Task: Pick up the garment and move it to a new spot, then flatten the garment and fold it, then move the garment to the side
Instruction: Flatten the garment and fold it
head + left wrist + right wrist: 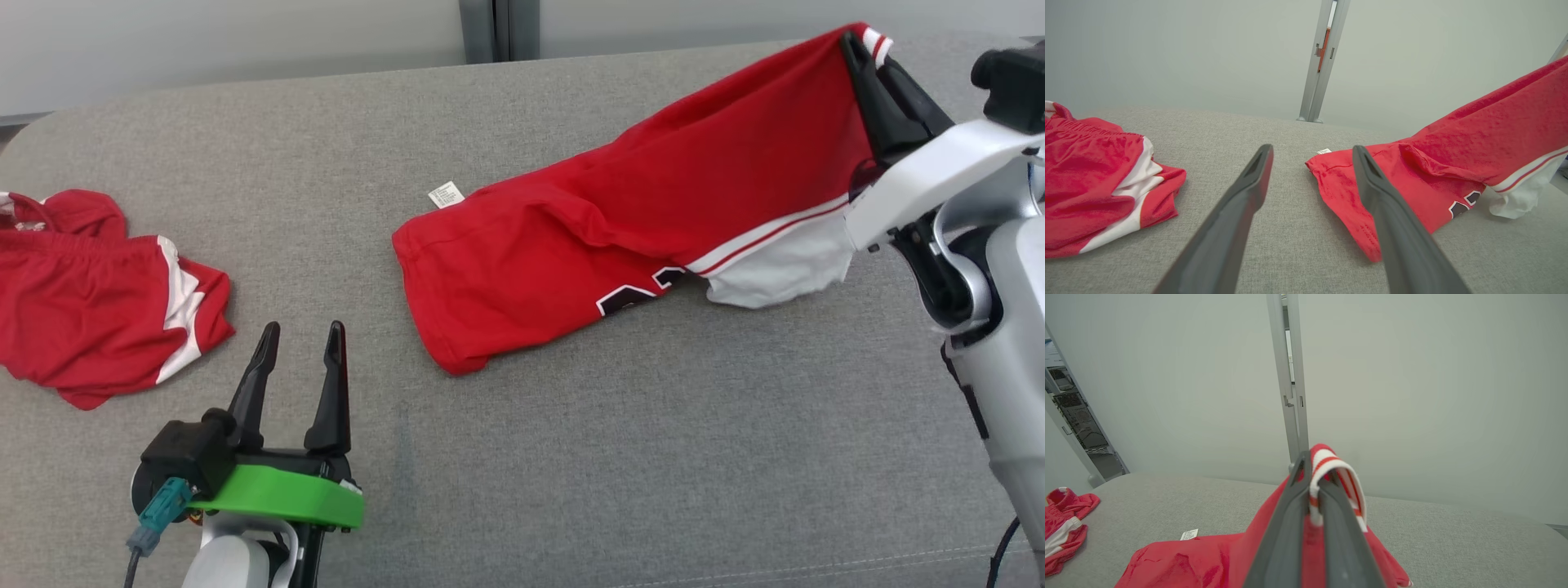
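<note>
Head view: got a red garment (653, 220) with 1 end held up off the grey worktop (571, 457) at the far right, clamped by its red-and-white striped trim (878, 41) in the right tool (851, 45), fingers pinched together on the cloth. Other end lying on the worktop near the middle, white label (446, 194) poking out beside it, black number partly showing. Down at the near left, left tool (302, 329) with fingers spread apart, gripping nothing, sitting between the garment and a 2nd red-and-white piece (90, 302) crumpled at the left edge.

Left wrist view: 2 spread fingers pointing across bare grey fabric, crumpled piece off to the left, resting end of the garment just behind the right-hand finger, metal post (1323, 61) against the pale wall (1167, 53) behind.

Right wrist view: both fingers shut tight on the striped trim, red cloth draping down from there toward the worktop, label at lower left.
</note>
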Robot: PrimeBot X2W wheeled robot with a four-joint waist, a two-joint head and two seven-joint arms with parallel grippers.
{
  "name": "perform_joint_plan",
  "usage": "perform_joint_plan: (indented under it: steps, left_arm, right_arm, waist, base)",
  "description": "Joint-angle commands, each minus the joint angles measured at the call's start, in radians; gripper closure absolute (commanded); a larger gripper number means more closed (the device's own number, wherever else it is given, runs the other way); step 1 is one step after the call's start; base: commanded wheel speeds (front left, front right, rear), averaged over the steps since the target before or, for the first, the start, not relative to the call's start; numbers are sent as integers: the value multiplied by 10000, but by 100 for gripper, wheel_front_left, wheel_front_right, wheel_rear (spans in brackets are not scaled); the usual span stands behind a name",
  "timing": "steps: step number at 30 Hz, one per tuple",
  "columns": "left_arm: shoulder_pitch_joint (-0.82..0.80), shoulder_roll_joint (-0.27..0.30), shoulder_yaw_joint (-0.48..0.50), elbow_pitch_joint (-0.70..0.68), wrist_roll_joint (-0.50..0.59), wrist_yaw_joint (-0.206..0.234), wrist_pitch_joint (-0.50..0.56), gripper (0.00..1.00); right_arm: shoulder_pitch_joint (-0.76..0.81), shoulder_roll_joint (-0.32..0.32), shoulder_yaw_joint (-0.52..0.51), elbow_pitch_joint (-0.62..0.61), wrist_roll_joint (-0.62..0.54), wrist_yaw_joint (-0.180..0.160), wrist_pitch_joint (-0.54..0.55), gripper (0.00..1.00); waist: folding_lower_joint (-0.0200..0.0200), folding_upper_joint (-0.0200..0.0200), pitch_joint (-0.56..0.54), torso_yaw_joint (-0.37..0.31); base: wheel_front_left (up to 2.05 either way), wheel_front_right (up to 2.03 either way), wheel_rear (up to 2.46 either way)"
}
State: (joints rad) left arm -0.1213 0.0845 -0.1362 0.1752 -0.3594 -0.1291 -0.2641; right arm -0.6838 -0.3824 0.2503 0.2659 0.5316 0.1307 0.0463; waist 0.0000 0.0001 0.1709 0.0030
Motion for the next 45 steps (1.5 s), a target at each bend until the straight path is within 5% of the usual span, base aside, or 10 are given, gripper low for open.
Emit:
perform_joint_plan:
  steps: [1,7,16,17,18,19,29,45]
  left_arm:
    - [17,28,-19,-25,51,-24,-5,0]
    - [-433,113,-194,-83,6,-24,-5,0]
    - [-1143,62,-525,-139,-12,-24,-5,0]
    - [-1187,48,-532,-154,-21,-24,-5,0]
    - [-1217,37,-529,-168,-23,-24,-5,0]
    - [-1253,24,-523,-179,-24,-24,-5,0]
    - [-958,-49,-146,-57,48,-24,-5,0]
    - [-72,71,265,125,110,-22,-5,0]
  right_arm:
    - [393,131,-359,-376,-382,1,403,100]
    - [682,748,-1589,-446,-1796,1,1635,100]
    - [-1180,804,-2197,2482,-3408,1,372,100]
    - [-1368,786,-2222,2852,-3604,1,229,84]
    - [-1506,791,-2238,3156,-3718,1,150,13]
    - [-1685,782,-2288,3487,-3916,1,-16,0]
    - [-1988,647,-2792,4749,-4592,1,-852,0]
    - [914,1166,-2429,2188,-3974,0,-1118,0]
  waist:
    - [0,-1,108,14]
    - [0,-1,657,232]
    - [0,-1,1492,1015]
    - [0,-1,1557,1085]
    - [0,-1,1613,1139]
    - [0,-1,1661,1190]
    - [0,-1,1358,1119]
    - [0,-1,-187,138]
  base:
    - [0,0,0]
    - [0,0,0]
    - [0,0,0]
    - [0,0,0]
    - [0,0,0]
    - [0,0,0]
    - [0,0,0]
    - [0,0,0]
